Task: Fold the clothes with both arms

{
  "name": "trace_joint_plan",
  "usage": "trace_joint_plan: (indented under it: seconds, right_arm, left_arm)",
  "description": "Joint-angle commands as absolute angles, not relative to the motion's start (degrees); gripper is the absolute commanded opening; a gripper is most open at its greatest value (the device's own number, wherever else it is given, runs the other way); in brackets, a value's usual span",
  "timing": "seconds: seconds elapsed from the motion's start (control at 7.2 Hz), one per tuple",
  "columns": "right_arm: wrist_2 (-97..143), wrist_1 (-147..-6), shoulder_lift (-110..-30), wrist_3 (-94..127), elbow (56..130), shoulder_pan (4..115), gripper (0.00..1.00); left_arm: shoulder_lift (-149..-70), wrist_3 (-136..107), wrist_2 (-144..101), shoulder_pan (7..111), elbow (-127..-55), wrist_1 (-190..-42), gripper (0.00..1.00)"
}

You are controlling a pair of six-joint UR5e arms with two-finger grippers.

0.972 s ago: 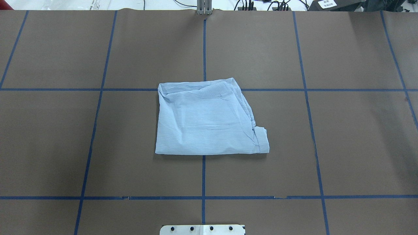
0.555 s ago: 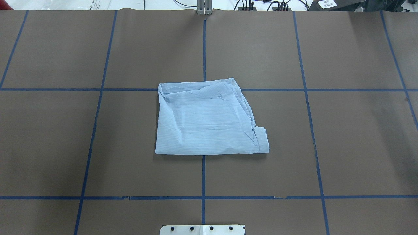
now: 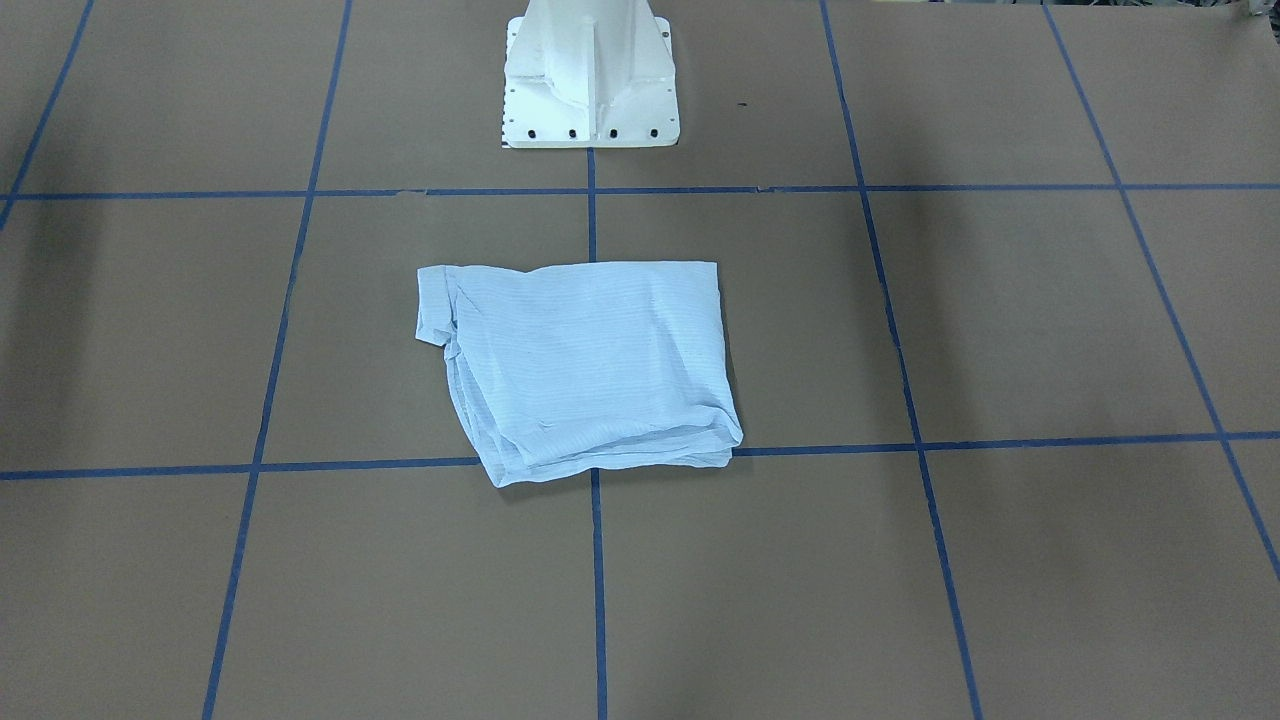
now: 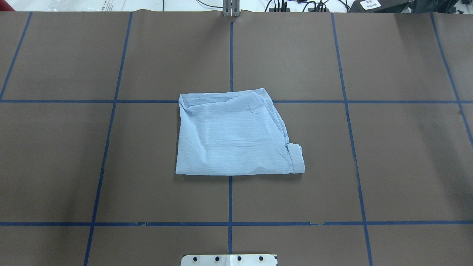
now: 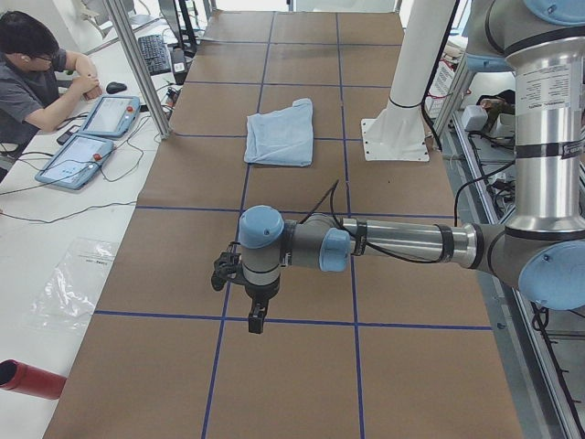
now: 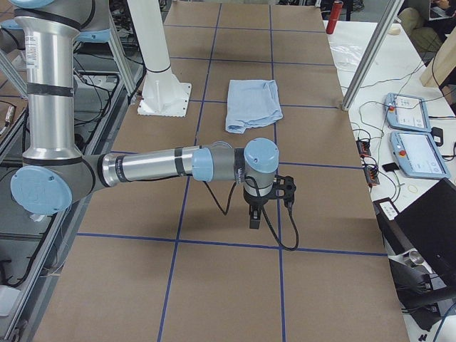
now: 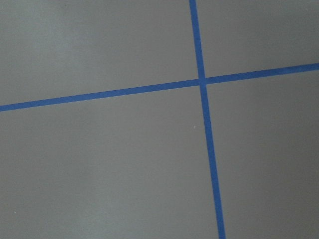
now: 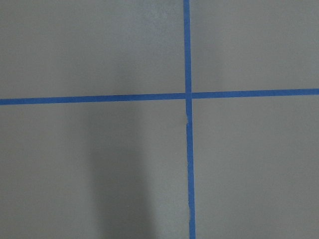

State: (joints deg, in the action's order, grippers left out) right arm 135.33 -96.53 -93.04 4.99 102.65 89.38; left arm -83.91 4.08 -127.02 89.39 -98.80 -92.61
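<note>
Right, fingers first. The left gripper point(image 5: 257, 322) hangs pointing down over bare table point(image 4: 406, 166). It shows only from the side, so I cannot tell whether its fingers are parted or closed. Same goes for the right gripper point(image 6: 254, 221).

Both wrist cameras show only brown surface and a blue tape cross point(image 7: 202, 81). The left arm point(image 5: 402, 241) and right arm point(image 6: 149, 165) each hold a level forearm over their own end of the table, well apart from the shirt point(image 4: 232, 136).

The shirt lies folded flat at table centre, across the middle tape line point(image 4: 230, 55). Overhead, with 12 o'clock away from the robot:
- Its long axis runs 9 to 3.
- The bunched fold edge faces 12.
- The straight, wider edge faces 6, toward the pedestal point(image 3: 590, 80).
- A small flap point(image 4: 295, 157) juts out at the 4 o'clock corner.
</note>
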Motion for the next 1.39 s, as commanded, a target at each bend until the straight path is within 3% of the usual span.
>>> trace_joint_plan:
  seconds: [0.0, 1.25]
  right_arm:
    - [136.31, -96.59, -94.39, 5.01, 102.66, 89.56, 1.0]
    - [137.2, -95.8, -96.5, 4.48, 103.19, 91.85, 1.0]
  left_arm:
    - [-85.33, 5.1, -133.55, 90.18, -99.66, -87.93, 1.0]
    - [-84.99, 4.31, -135.44, 90.26, -100.81, -87.63, 1.0]
